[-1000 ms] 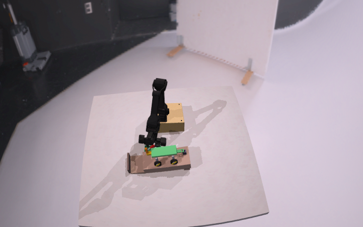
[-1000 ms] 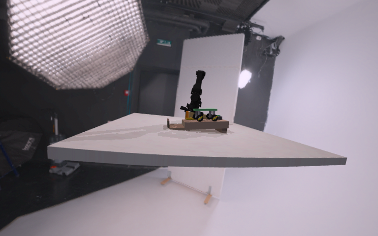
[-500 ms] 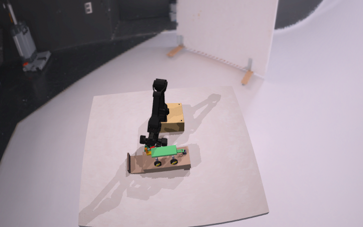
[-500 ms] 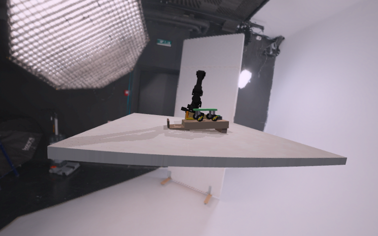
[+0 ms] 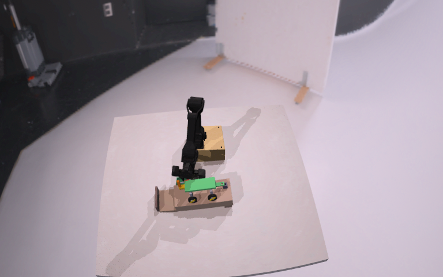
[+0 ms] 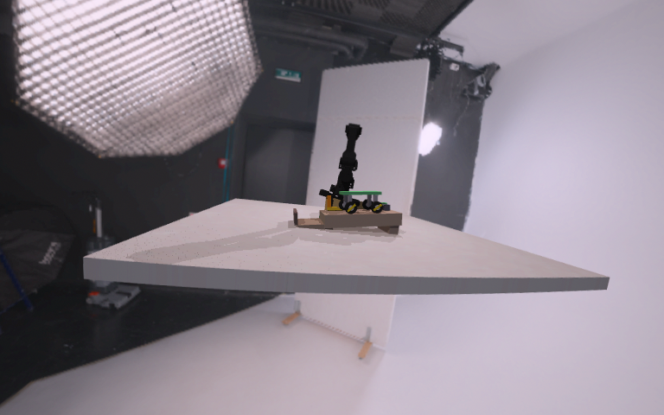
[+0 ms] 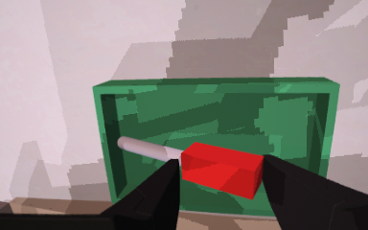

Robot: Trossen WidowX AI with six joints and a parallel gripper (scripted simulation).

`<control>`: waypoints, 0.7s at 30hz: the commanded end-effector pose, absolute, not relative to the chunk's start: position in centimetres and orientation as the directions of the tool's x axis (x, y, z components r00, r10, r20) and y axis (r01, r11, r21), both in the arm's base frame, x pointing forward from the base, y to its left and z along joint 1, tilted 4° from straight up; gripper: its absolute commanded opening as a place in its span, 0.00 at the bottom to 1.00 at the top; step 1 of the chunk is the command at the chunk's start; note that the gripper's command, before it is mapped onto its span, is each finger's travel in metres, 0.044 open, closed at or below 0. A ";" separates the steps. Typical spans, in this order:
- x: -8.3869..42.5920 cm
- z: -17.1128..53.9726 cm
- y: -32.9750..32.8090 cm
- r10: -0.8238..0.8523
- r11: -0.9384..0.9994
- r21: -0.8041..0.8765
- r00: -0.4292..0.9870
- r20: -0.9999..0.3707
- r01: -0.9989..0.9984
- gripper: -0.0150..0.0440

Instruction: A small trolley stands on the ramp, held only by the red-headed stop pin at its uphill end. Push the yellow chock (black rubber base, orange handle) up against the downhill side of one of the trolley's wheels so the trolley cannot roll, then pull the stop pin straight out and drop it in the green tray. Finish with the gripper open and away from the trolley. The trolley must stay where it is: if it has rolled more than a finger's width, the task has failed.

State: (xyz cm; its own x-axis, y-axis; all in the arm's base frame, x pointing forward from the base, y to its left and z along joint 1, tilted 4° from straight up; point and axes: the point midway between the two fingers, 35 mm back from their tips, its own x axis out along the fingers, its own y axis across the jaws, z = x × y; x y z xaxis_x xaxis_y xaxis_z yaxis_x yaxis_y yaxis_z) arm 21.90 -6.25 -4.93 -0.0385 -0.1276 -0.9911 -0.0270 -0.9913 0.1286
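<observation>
My gripper [image 7: 219, 166] [image 5: 188, 174] [image 6: 328, 191] is shut on the red head of the stop pin [image 7: 221, 169]. The pin's grey shaft [image 7: 144, 148] points left. I hold the pin just above the inside of the green tray [image 7: 216, 84], which fills the wrist view. The trolley [image 5: 199, 184] [image 6: 362, 193], with a green deck and black-and-yellow wheels, stands on the brown ramp [image 5: 203, 203] [image 6: 360, 219]. The yellow chock with the orange handle [image 5: 179, 184] [image 6: 334, 203] sits at the trolley's downhill end, close to its wheels. I cannot tell if it touches a wheel.
A wooden block [image 5: 213, 143] carries the arm's base behind the ramp. The ramp has an upright stop plate [image 5: 157, 198] at its low left end. A white backdrop board [image 5: 277, 38] stands far behind the table.
</observation>
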 end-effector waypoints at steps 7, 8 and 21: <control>21.8 -5.3 -5.8 -0.127 -0.991 0.128 -0.040 -0.991 -0.028 0.58; 21.8 -5.3 -5.8 -0.127 -0.991 0.128 -0.040 -0.991 -0.028 0.58; 21.8 -5.3 -5.8 -0.127 -0.991 0.128 -0.040 -0.991 -0.025 0.83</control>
